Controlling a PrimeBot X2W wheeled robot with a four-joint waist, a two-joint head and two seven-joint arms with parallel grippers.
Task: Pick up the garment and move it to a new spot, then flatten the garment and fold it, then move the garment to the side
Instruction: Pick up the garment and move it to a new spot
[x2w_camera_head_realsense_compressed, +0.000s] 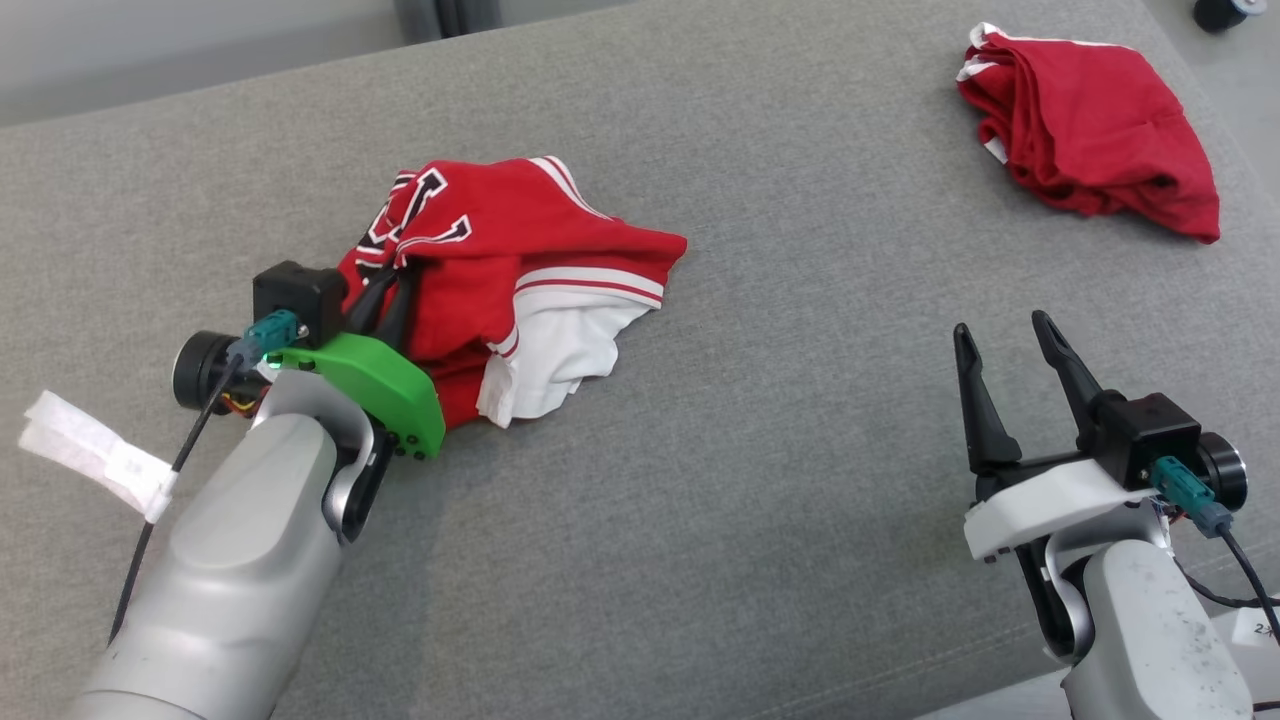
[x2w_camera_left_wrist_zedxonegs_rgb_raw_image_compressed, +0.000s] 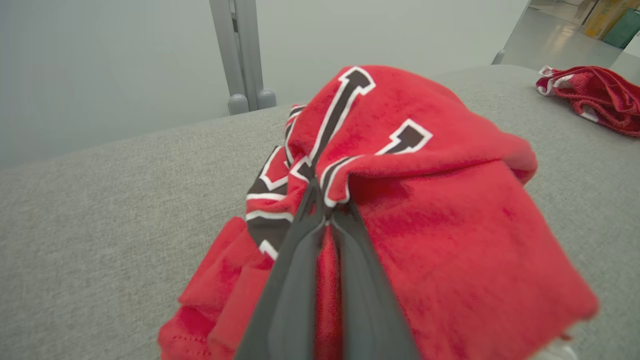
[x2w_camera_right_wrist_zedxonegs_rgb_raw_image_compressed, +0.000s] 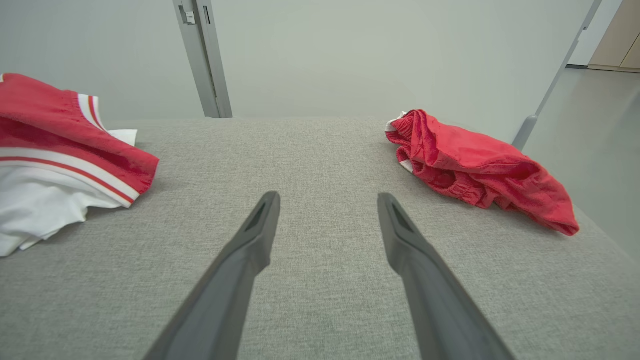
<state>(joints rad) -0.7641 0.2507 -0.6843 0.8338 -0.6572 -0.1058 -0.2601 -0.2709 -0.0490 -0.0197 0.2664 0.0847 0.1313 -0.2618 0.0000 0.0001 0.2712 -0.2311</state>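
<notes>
Where the left arm reaches forward over the grey desk (x2w_camera_head_realsense_compressed: 760, 420), the red garment (x2w_camera_head_realsense_compressed: 480, 250) is seen bunched in a heap directly against the left tool (x2w_camera_head_realsense_compressed: 392, 285); the two dark fingers of that tool are clenched on a fold of the red cloth, and in the left wrist view the fabric is pinched between them close to the black-and-white lettering; the rest of the garment is spread away from the tool toward the desk's middle and is rested on the surface; a red-and-white striped hem and a white panel are turned out on the side nearest the right arm. The right tool (x2w_camera_head_realsense_compressed: 1001, 322) is held well apart from the garment, at the lower right of the head view, with its fingers spread and nothing gripped; in the right wrist view bare grey desk is seen between them. A second red garment (x2w_camera_head_realsense_compressed: 1090, 130) is laid crumpled near the far right corner of the desk, well apart from both tools.
</notes>
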